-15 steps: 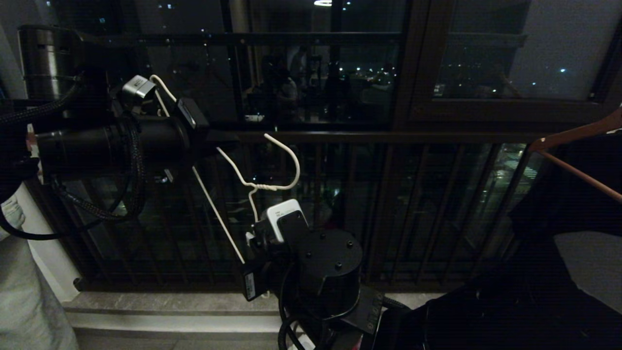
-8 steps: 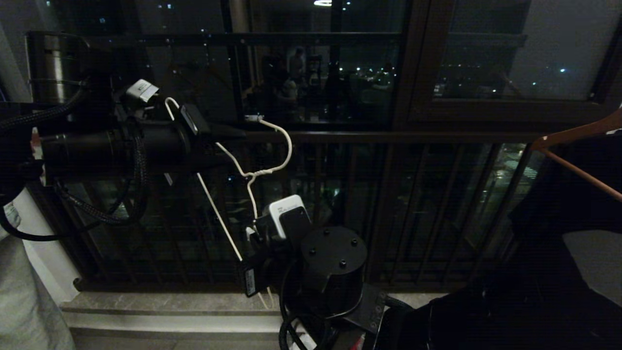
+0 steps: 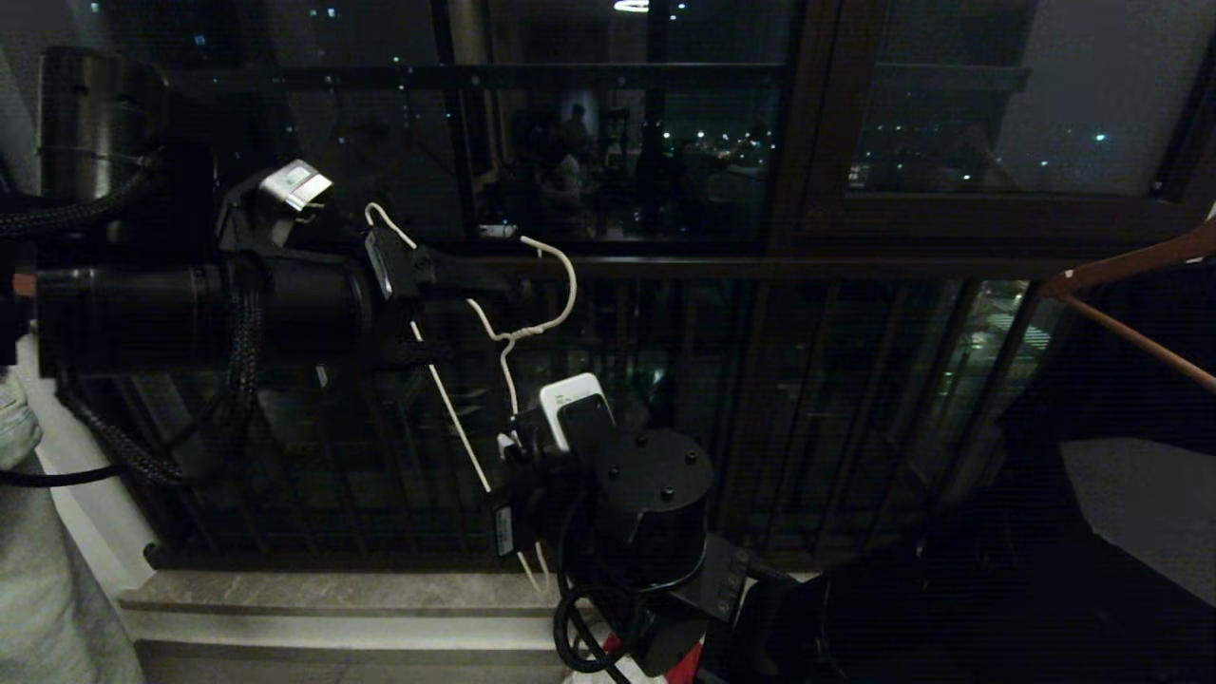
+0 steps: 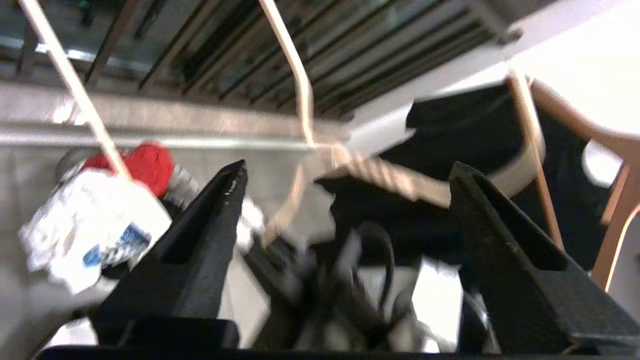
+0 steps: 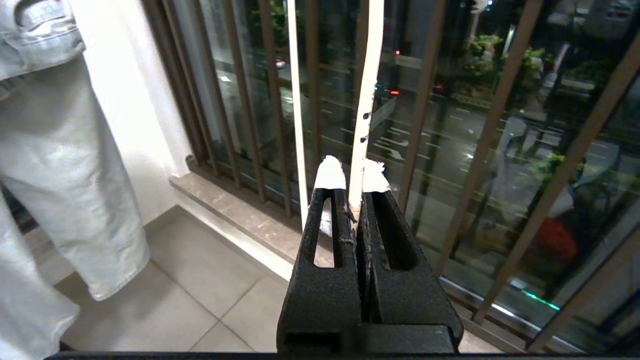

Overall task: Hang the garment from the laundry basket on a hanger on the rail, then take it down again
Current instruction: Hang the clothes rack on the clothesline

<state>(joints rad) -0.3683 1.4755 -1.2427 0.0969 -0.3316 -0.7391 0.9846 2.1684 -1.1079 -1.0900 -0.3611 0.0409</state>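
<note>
- Hanger (image 3: 513,351) is pinched by one wire arm between the clenched fingers of the right gripper (image 5: 352,182); its hook points up in front of the dark balcony bars (image 3: 855,399).
- Left gripper (image 4: 345,175) is spread wide, holding nothing, just beside the hanger's upper wire.
- Grip on the wire should be kept firm, so the hanger is not swung while the free gripper is sent for the garment.
- Garment (image 4: 90,235) is seen crumpled in the laundry basket (image 4: 67,162), touching a red cloth (image 4: 145,165).

A home balcony at night: dark vertical-barred metal railing (image 3: 855,399), pale tiled floor (image 5: 200,300), orange-brown wooden clothes hangers (image 3: 1130,275), street lights below.
</note>
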